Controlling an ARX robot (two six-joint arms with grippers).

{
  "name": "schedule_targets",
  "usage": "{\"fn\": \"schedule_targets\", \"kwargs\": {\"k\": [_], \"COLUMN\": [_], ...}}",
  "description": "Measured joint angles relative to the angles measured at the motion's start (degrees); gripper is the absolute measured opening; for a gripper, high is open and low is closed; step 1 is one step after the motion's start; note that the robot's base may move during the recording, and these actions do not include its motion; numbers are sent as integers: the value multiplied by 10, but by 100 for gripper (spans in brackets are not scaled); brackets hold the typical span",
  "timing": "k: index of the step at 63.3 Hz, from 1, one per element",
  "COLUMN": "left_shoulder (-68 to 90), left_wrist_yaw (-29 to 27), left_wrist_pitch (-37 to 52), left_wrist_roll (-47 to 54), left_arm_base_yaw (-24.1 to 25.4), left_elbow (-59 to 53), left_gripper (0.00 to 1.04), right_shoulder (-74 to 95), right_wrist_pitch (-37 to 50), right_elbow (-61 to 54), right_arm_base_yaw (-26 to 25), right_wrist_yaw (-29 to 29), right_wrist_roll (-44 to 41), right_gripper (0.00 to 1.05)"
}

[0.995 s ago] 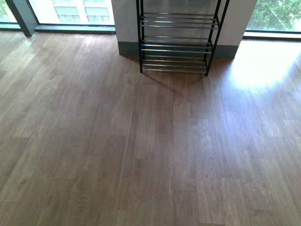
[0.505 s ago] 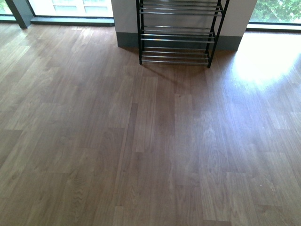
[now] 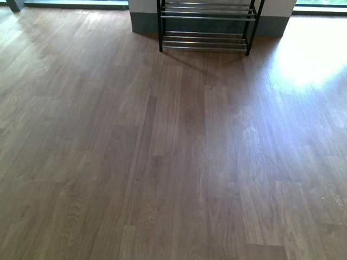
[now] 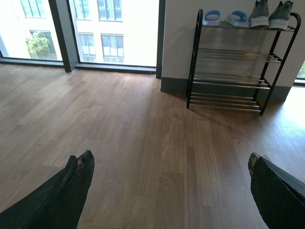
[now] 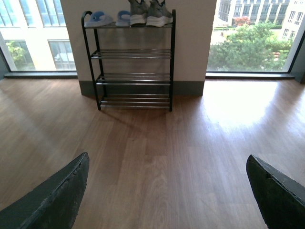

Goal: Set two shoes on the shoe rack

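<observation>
Item: grey knit sneakers (image 5: 148,13), one pair, standing side by side on the top tier of the shoe rack (image 5: 134,54), upper centre of my right wrist view; judged light, with soft uppers that give under pressure and stiffer white soles, best taken across the sole and heel or by the navy collar. Item: pale blue slides (image 5: 107,19), one pair, on the same tier just beside the sneakers toward the rack's left upright; judged light, rubbery, springy, possibly slick, best pinched at the strap. Both pairs appear already shelved. Rack: black uprights, thin chrome bars, lower tiers bare; I judge small soles could tip between bars. It stands against a pale wall section between large windows (image 4: 114,31). Wood floor (image 3: 173,162) runs from me to the rack with nothing lying on it. My left gripper (image 4: 171,176) and right gripper (image 5: 167,186) both hang spread wide, holding nothing.
</observation>
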Motion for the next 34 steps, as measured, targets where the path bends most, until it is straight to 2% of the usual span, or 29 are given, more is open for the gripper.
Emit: {"fn": "schedule_targets", "kwargs": {"k": [34], "left_shoulder": [0], "left_wrist_yaw": [0], "left_wrist_pitch": [0], "left_wrist_roll": [0], "left_arm_base_yaw": [0], "left_elbow": [0], "left_gripper": [95], "right_shoulder": [0], "right_wrist_pitch": [0], "right_elbow": [0], "right_arm_base_yaw": [0], "right_wrist_yaw": [0], "right_wrist_roll": [0], "right_gripper": [96]}}
